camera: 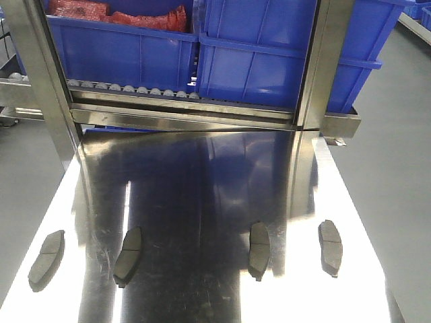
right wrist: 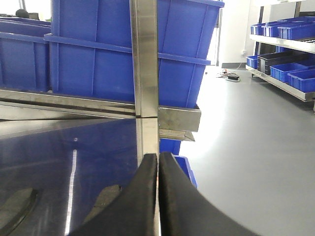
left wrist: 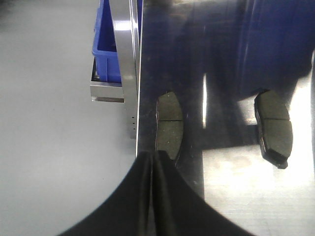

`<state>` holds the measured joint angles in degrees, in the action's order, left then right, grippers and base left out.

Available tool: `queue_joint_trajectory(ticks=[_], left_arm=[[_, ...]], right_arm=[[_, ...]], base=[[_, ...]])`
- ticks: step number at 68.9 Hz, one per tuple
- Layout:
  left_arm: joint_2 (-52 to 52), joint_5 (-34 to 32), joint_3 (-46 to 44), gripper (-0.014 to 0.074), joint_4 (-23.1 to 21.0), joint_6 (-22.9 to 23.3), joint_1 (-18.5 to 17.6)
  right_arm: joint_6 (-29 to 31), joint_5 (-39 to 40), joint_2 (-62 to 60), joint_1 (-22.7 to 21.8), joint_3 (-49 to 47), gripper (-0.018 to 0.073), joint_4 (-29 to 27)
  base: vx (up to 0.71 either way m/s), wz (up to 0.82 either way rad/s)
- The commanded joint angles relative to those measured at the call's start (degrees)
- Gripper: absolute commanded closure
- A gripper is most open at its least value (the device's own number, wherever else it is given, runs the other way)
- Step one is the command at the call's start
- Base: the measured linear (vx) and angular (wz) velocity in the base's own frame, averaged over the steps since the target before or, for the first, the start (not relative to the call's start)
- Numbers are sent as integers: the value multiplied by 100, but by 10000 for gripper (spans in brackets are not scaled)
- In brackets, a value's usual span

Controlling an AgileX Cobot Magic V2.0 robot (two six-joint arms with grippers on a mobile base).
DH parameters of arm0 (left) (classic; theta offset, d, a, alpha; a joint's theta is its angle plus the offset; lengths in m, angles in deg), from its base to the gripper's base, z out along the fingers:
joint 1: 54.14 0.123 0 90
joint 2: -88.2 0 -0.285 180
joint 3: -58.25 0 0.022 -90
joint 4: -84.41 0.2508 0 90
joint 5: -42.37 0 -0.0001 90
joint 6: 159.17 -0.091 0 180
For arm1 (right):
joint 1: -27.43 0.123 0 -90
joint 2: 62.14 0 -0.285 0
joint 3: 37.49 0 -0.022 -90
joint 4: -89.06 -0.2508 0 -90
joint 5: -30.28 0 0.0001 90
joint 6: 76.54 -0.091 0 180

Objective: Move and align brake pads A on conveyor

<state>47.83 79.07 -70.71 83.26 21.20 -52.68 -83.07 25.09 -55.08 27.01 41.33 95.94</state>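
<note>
Now the left gripper (left wrist: 153, 157), fingers pressed together and empty, is hovering just below the leftmost pad (left wrist: 170, 125), whose long axis is running up the frame. Flat, curved, matte-grey brake pads A (camera: 259, 249) are lying across the lower frame on the mirror-shiny steel tabletop (camera: 202, 202); the right gripper (right wrist: 158, 156) is sitting closed too.

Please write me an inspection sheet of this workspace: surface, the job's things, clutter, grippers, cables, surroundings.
Surface: shiny steel tabletop; no dark belt in any view.
Job's things: four brake pads lying flat in one row, apart from each other: left outer pad, left inner pad, right inner pad, right outer pad.
Clutter: nothing seen.
Grippers: left gripper shut, empty, at the table's left edge near the left outer pad; right gripper shut, empty.
Cables: cable-like thing on the far floor, unclear.
Surroundings: roller rack with blue bins, red items in one; shelves.
</note>
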Motion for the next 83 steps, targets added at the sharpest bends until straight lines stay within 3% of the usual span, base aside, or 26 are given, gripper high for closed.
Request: queue_joint_trajectory(ticks=[1,11,27,34,47,64,83], left_arm=[[-97,-274,-195,567,-33,1,-24],[-234,-216,-202,456,-48,1,-24],[-329,-216,-208,150,-48,1,-24],[-392,-216,-213,71,-48,-37,-24],[-1004,229,-717,64,-121,-259,-24],[-2645,750,-1676,76,-1006,-1165,-36],[-4304,765,-2403,76,-894,-1158,-226]], right_arm=[[48,435,-62,-9,72,571,58],[48,435,-62,-9,72,571,58],[48,435,-62,-9,72,571,58],[48,435,-62,-9,72,571,58],[48,435,-62,-9,72,571,58],[48,435,-62,-9,72,571,58],[48,435,-62,-9,72,571,58]], base=[[0,0],[0,0],[0,0],[0,0],[0,0],[0,0],[0,0]])
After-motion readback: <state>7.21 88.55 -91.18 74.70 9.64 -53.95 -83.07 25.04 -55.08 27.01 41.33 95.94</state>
